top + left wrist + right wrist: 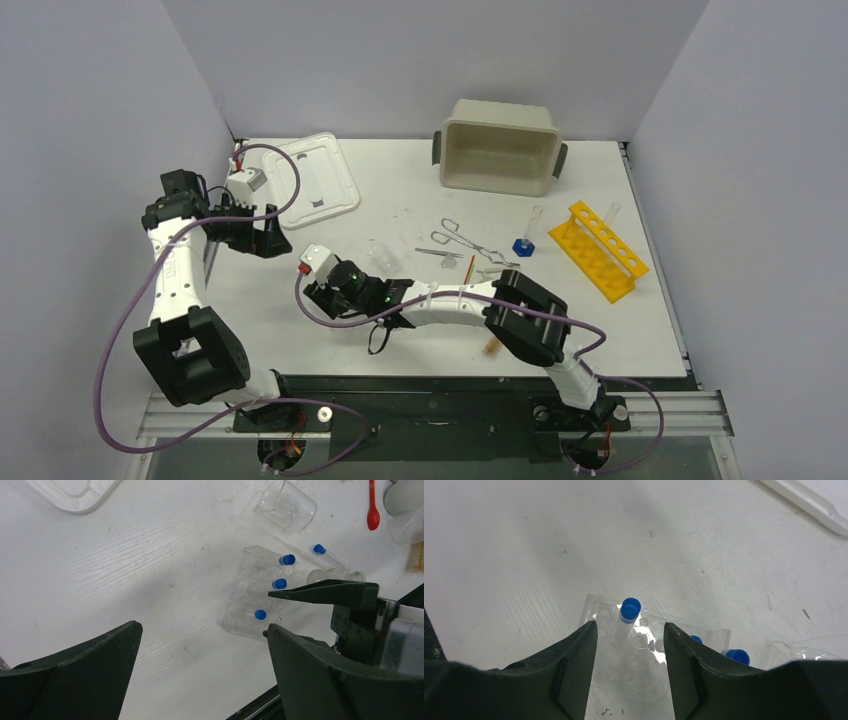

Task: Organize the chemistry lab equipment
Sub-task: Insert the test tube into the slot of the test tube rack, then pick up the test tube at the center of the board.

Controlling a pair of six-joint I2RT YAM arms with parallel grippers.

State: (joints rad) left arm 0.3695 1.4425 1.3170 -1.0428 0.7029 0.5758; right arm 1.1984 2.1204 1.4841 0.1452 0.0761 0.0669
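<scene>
**A:** While the right gripper (630, 630) hangs over the clear rack (644, 677), what's the plan w/ that blue-capped tube (628, 616)?

**B:** Fingers are partly apart, one each side of the tube, not touching it. It leans in a rack well, cap up. I'd centre, pinch gently below the cap, then move straight along its axis so the rack doesn't drag.

**A:** Materials?

**B:** Tube & rack are clear, smooth, prob. slick, w/ round wells in rows. The tabletop (524, 555) is white, grainy, scuffed. On the left gripper (202, 625) the fingers are wide w/ nothing between.
</scene>
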